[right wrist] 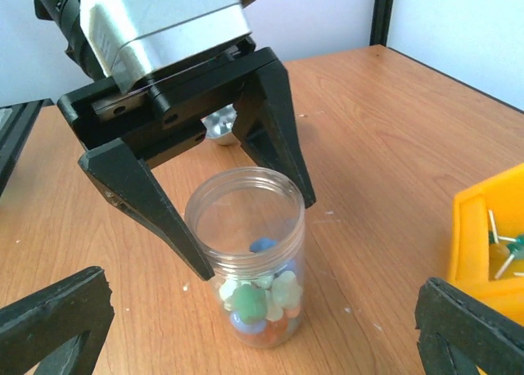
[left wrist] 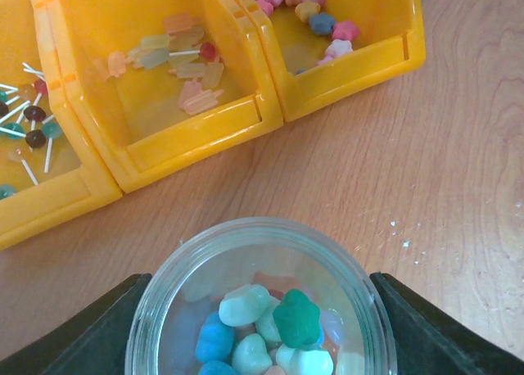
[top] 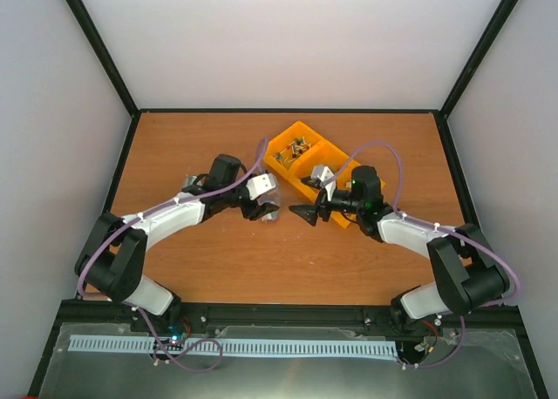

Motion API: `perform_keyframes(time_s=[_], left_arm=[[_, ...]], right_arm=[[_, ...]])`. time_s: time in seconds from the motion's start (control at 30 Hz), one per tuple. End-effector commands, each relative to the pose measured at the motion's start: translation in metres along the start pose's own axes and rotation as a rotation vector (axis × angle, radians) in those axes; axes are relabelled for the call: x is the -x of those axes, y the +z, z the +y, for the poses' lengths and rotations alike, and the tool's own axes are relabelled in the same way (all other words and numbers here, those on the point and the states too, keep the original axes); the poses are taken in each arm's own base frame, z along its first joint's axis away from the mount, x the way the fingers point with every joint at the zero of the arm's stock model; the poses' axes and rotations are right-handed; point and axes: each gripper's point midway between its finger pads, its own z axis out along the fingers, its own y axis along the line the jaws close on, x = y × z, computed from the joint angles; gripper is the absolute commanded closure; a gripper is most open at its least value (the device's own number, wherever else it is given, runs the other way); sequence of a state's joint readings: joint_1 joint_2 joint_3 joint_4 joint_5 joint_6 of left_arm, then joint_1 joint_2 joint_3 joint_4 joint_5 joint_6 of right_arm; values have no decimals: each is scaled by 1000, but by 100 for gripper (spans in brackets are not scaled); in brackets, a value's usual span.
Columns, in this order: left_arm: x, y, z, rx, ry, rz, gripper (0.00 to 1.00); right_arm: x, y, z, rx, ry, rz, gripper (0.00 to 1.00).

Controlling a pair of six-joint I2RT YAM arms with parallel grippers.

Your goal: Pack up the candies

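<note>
Left gripper (left wrist: 262, 309) clenched on clear jar (right wrist: 246, 228) with candies (right wrist: 258, 301) between its fingers, right gripper (top: 307, 213) spread wide facing it, yellow bins (left wrist: 205, 137) just beyond.

No readable text, labels, brands, numbers or signs on anything in view.

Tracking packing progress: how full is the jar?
Partly full. The candies fill only the lower part of the upright, open jar; the clear wall above them is empty.
</note>
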State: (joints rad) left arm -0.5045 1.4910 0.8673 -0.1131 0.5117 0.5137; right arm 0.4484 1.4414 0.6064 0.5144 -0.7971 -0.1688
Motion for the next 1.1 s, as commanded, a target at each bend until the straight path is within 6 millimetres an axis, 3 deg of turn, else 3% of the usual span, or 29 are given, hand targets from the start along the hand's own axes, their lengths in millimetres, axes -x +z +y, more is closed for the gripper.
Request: perform_keyframes(time_s=[0.0,0.13,0.2,0.33,0.5,0.6,0.87,1.07], left_arm=[[10,1,7,29,29,-77,64],[0,5,4,22,12,-63,60],[1,5,6,32,3,-64,52],[0,4,5,25,-8,-47,27],[5,-3,3,13,-7,-34,18],[13,-10,2,14,-6,-45,2],[46,-40,2,10,-42,-35,0],[78,-71,20,79,-158,36,0]], right_arm=[[3,-8,-8,-29,-4,30,0],[3,-11,-8,-33,-2,40,0],[2,-11,-7,-30,2,44,0],[3,-11,-7,-33,1,48,0],[10,-12,-13,-50,-7,51,0],[18,-13,-18,-65,-15,49,0],[58,-27,-43,-144,-16,49,0],[104,-47,-63,-242,-25,37,0]])
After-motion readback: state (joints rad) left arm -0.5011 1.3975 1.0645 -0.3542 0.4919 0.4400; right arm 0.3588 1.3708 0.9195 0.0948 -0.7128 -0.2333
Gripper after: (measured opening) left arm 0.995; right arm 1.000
